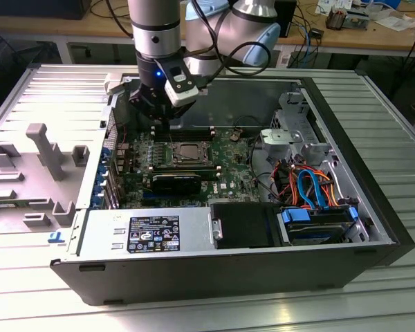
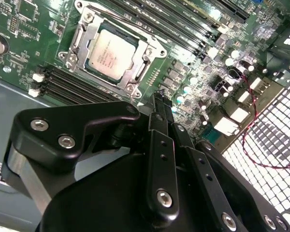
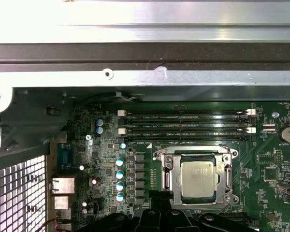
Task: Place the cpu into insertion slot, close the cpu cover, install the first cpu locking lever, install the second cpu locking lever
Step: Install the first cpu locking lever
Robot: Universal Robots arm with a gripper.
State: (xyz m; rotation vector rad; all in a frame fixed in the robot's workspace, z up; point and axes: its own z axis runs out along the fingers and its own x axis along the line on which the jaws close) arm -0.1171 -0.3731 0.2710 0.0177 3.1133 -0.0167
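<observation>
The cpu (image 3: pixel 197 180) has a silvery-grey top with fine dark print, framed by the brighter silver cpu cover (image 3: pixel 167 180). Around them the circuit board (image 3: pixel 273 198) is deep green, speckled with small grey parts and a row of teal-topped capacitors (image 3: pixel 120 173). The memory slots (image 3: pixel 183 123) are black with white end clips. The gripper (image 2: pixel 158 99) is matte black, its jaws dotted with silvery screw heads. The tabletop (image 1: pixel 384 124) is pale silver with fine parallel ribs and the computer case (image 1: pixel 194 280) is dark grey. Orange and blue cables (image 1: pixel 310 188) show at the exterior view's right.
</observation>
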